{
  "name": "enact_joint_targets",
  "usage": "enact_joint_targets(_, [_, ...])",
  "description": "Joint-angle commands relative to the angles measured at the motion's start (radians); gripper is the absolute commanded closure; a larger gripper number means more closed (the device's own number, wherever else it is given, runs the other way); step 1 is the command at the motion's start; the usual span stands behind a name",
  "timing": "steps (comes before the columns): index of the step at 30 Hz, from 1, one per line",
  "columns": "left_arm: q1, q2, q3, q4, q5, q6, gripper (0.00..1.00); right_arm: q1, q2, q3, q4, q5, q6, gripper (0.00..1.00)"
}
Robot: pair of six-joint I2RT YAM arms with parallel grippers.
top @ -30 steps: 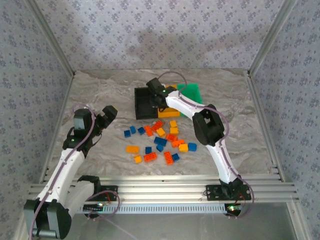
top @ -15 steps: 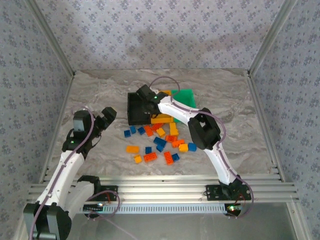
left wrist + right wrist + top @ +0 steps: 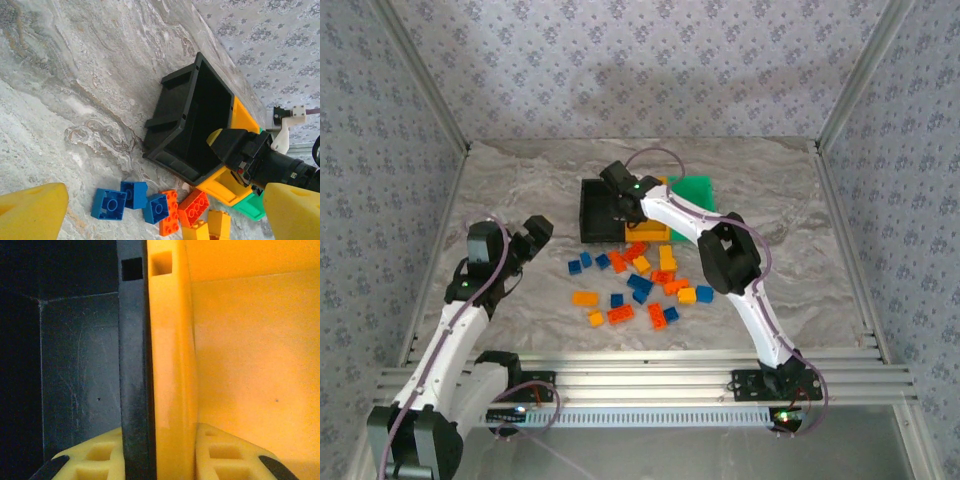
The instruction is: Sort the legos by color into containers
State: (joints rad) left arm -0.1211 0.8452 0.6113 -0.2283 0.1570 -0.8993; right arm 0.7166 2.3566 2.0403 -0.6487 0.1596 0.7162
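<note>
- The legos (image 3: 640, 285) lie loose on the marble table (image 3: 520, 180), in a scatter just in front of the containers. Blue, red-orange and yellow-orange bricks are mixed, and several touch.
- Handling judgement, bricks: hard, stiff and very light, with smooth side faces and studded tops. Best taken across two opposite flat sides. Those lying against a neighbour are likely to shift it.
- The containers stand as a joined row: black bin (image 3: 592, 212), yellow-orange bin (image 3: 655, 233), green bin (image 3: 698, 188). What can be seen of the black and yellow-orange interiors holds no brick.
- Handling judgement, row: thin-walled, light and rigid, so liable to slide on the smooth stone. A shared wall is the sound place to hold it.
- The right gripper (image 3: 623, 205) straddles the partition between the black and yellow-orange bins. One of its fingers (image 3: 95, 460) sits on each side, against the wall, so it is judged to be clamped on it.
- The left gripper (image 3: 535, 235) hangs left of the scatter, aimed toward the bins. Its fingers (image 3: 32, 212) are spread wide and hold nothing.
</note>
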Motion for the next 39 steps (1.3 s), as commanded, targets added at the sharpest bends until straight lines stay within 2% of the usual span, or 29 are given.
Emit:
enact_joint_targets(1, [-0.006,-0.005,-0.003,0.012,-0.005,0.017,0.01,0.007,0.039,0.006,0.042,-0.138,0.025,0.66])
enact_joint_targets(6, [-0.006,-0.005,0.018,0.002,0.007,0.028,0.01,0.003,-0.006,0.025,0.084,-0.127,0.011,0.5])
enact_joint_targets(13, [-0.008,-0.012,0.074,-0.007,0.034,0.046,0.0,0.006,-0.138,0.006,0.142,-0.07,-0.045,0.39])
enact_joint_targets(19, [-0.025,-0.043,0.088,-0.013,0.055,0.036,0.0,0.024,-0.34,-0.211,0.163,-0.024,-0.074,0.37])
enact_joint_targets(24, [-0.035,-0.037,0.1,-0.157,0.055,0.025,0.0,0.022,-0.529,-0.498,0.164,0.005,-0.078,0.37])
enact_joint_targets(27, [-0.037,-0.052,0.064,-0.159,0.054,0.031,0.01,0.02,-0.601,-0.613,0.111,0.051,-0.078,0.36])
enact_joint_targets(30, [-0.037,-0.084,0.021,-0.129,0.059,0.027,0.01,0.018,-0.618,-0.696,0.069,0.061,-0.079,0.37])
enact_joint_targets(34, [-0.038,-0.107,-0.002,-0.123,0.056,0.035,0.01,-0.004,-0.602,-0.795,0.138,0.026,-0.079,0.36])
enact_joint_targets(39, [-0.036,-0.101,-0.01,-0.132,0.05,0.046,0.01,-0.037,-0.538,-0.806,0.2,-0.014,-0.078,0.38])
